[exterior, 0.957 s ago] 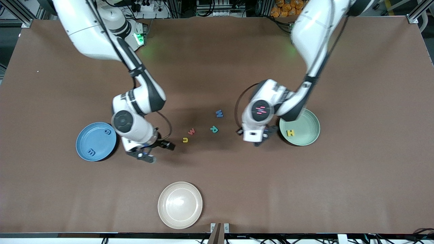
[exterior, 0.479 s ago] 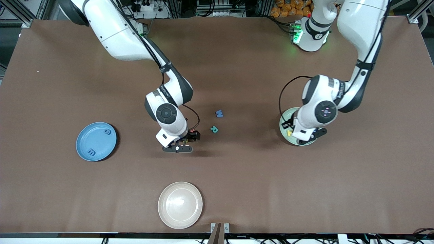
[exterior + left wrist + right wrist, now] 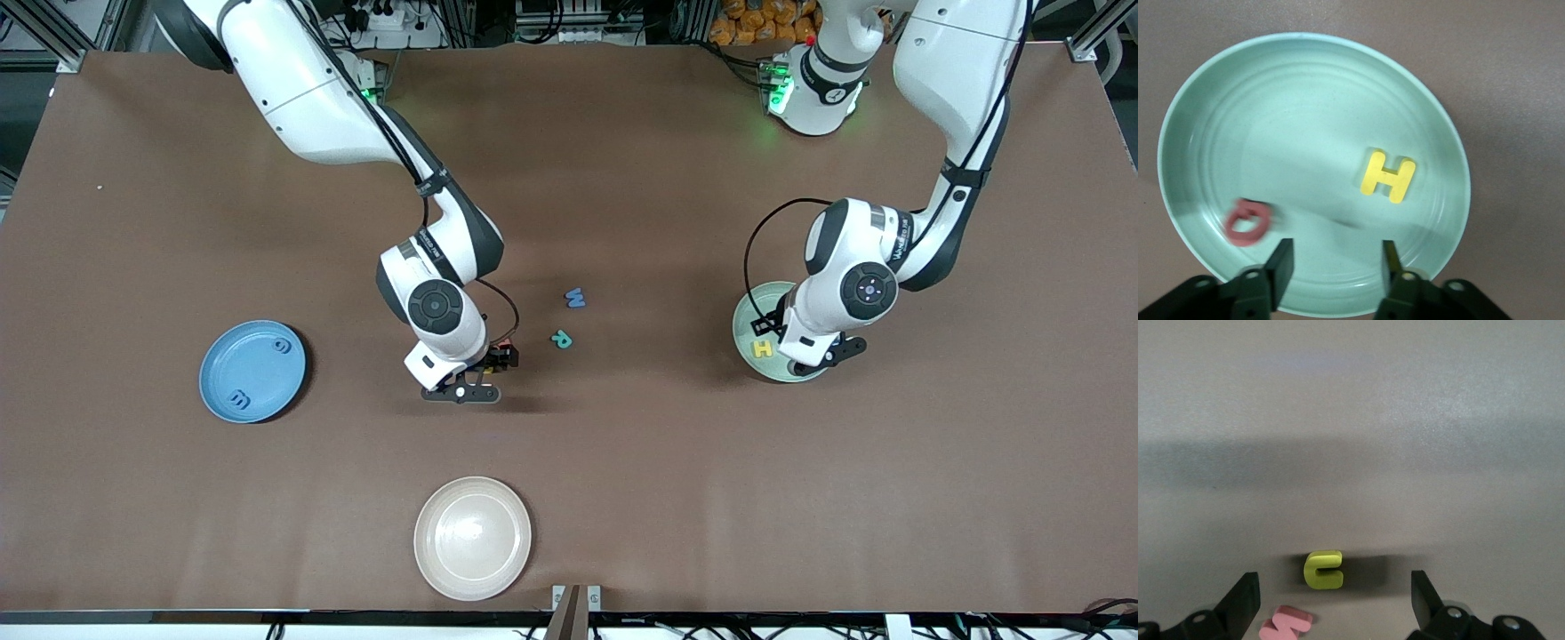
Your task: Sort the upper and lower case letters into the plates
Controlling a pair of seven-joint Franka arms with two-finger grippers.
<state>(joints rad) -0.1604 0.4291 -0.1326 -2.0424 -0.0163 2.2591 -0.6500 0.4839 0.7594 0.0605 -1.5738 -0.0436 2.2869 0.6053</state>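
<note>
Sorting mid-way: front view, left gripper (image 3: pixel 813 358) over pale mint green round plate (image 3: pixel 786 332); left wrist, fingers parted, empty above pink-red Q (image 3: pixel 1248 223) and yellow H (image 3: pixel 1387 176); right wrist, wide-open right gripper (image 3: pixel 1333 597) astride yellow u (image 3: pixel 1323 569), likely closing next.

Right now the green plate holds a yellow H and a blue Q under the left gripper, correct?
Not quite. The Q is pink-red, not blue, as the left wrist view shows. It lies in the green plate with the yellow H, under the open left gripper.
</note>
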